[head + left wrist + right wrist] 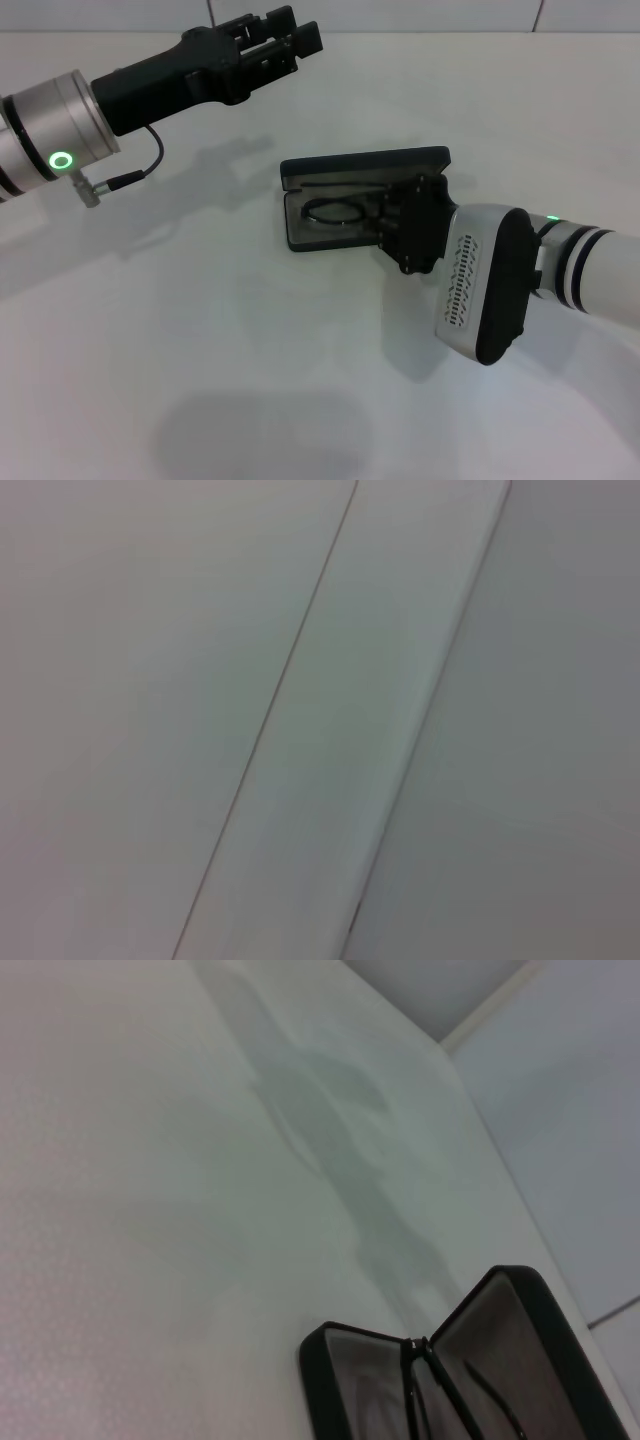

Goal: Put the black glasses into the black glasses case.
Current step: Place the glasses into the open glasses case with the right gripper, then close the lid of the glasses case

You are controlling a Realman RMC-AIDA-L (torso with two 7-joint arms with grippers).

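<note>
A white table (200, 380) holds an open black case (365, 165), the landmark here, lying near the table's middle with its lid tipped up on the far side and its grey-lined tray facing up. The glasses (335, 212) lie inside the tray, one rounded lens plainly visible against the lining, the rest hidden. The right gripper (392, 222) reaches in from the case's right end and sits over that end of the tray, right at the frame; its fingers are a little apart and opening, but whether they grip the frame cannot be told, since its body covers them. The right wrist view shows mostly the table, and at the lower right the case's hinge corner, both halves of the grey lining, and thin black frame parts running inside. The left gripper (283, 35) hangs well beyond the case, up and to its left, fingers more than half open and holding nothing. The step appears to be the placing itself, nearly done. The next move likely calls for letting go if held, then lifting the right gripper straight out without dragging the frame, and perhaps shutting the lid.
</note>
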